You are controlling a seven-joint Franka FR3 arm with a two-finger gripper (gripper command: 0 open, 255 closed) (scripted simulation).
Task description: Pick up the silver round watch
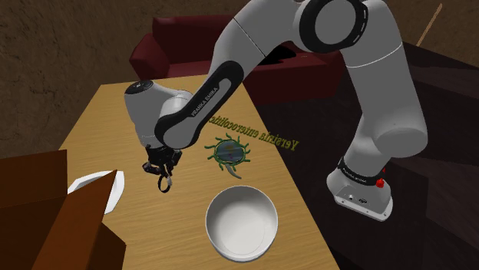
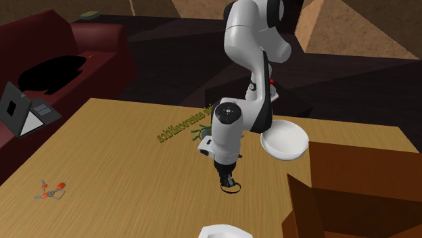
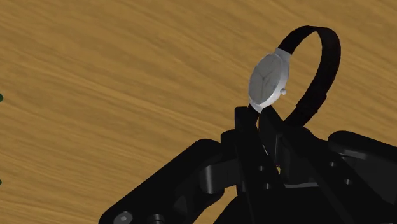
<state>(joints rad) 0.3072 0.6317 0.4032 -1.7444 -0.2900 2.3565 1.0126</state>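
Now, you have a wide wooden bench (image 1: 100, 130) under everything, with a dark red sofa (image 1: 169, 54) beyond its far edge. Your white arm (image 1: 230, 61) goes up from the stand at the shoulder view's lower right, arches over the bench and bends down left of the bench's middle. A brown box (image 1: 38, 218) sits at the near left corner of the shoulder view and hides part of a white plate (image 1: 94, 184) lying on the bench just beside it. A white bowl (image 1: 242, 218) sits upright close to the bench's near edge, to the right of the hand. Just beyond the bowl lies a green toy (image 1: 229, 151) with thin tentacles, and the green words "Yersinia enterocolitica" float at its right. In the second exterior view a small orange and grey thing (image 2: 51, 191) lies well apart from the rest at the bench's near left; you cannot make out what it is.

Your black fingers (image 3: 245, 140) point down at the bench between the plate and the toy. They are clamped on the watch (image 3: 267, 79), pinching its black strap right beside the round silver case. The case stands on edge just past the fingertips, and its black strap curves round in a closed loop behind it. In the shoulder view the watch hangs right under the fingers over bare wood, between plate and bowl. You cannot tell whether the strap touches the bench.
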